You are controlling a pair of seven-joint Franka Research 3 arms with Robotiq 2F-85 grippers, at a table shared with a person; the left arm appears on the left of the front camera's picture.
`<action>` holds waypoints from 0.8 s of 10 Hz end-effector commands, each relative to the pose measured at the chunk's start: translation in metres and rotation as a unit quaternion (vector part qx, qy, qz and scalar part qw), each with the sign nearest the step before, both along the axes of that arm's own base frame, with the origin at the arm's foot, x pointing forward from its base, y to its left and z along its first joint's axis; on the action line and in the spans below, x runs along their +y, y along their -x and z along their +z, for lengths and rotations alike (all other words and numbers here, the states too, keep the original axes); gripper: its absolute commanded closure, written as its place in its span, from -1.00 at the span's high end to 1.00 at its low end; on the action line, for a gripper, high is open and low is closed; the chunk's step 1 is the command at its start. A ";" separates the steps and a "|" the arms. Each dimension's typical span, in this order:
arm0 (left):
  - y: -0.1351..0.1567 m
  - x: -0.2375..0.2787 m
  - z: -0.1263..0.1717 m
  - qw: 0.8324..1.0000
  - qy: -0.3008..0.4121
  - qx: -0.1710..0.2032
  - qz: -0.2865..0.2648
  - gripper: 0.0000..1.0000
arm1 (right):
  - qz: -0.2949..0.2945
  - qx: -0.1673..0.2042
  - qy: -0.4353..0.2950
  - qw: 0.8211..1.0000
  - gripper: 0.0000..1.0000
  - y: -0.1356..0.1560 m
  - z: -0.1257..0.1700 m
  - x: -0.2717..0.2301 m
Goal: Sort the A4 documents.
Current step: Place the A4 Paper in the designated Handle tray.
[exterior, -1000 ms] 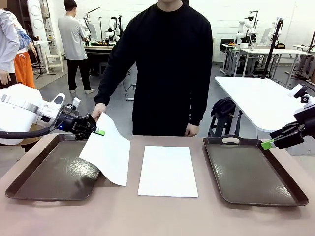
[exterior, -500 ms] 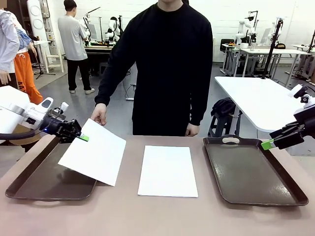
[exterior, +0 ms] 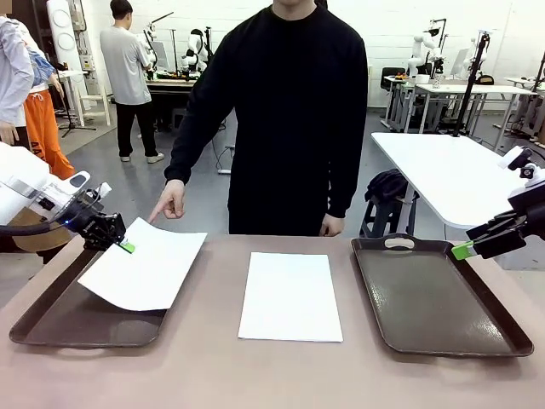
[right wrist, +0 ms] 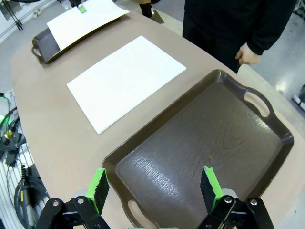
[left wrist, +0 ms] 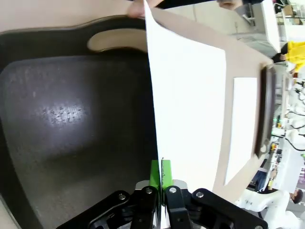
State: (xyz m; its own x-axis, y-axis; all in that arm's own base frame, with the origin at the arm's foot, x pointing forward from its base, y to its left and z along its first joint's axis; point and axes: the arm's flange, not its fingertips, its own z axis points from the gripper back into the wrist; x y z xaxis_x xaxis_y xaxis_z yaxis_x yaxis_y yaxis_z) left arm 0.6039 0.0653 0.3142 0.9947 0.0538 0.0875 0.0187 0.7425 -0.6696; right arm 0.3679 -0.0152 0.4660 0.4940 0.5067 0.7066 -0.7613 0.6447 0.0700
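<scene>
A4 document (exterior: 145, 268), pinched by left claw (exterior: 126, 247), slants over left tray (exterior: 51, 319).

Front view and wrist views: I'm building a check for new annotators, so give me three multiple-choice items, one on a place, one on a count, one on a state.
1. The flat paper lies: A) on the table between the left tray and the right tray; B) inside the left tray; C) inside the right tray.
2. Dark brown trays on the table: A) one; B) two; C) three.
3. The left gripper is: A) open; B) shut on a tray handle; C) shut on a white sheet.
Answers: 1 A, bare tabletop shows around it; 2 B, one at each side; 3 C, its jaws pinch the sheet's edge above the left tray.
</scene>
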 end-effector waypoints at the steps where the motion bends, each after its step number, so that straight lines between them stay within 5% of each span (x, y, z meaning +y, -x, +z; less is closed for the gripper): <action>1: -0.005 0.003 -0.002 0.999 -0.028 0.018 0.000 -0.97 | 0.011 -0.006 -0.011 1.000 1.00 -0.004 -0.002 -0.001; 8: 0.027 0.021 0.005 0.998 -0.053 0.019 0.034 -0.97 | 0.011 -0.006 -0.011 1.000 1.00 -0.004 -0.002 -0.001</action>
State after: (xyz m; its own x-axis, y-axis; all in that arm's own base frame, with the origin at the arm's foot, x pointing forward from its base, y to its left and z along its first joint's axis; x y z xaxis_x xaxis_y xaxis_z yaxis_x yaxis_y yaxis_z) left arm 0.5873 0.0909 0.3155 0.9923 0.0966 0.0780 -0.0294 0.7929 -0.6086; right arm 0.3679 -0.0151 0.4661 0.4940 0.5068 0.7065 -0.7613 0.6446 0.0699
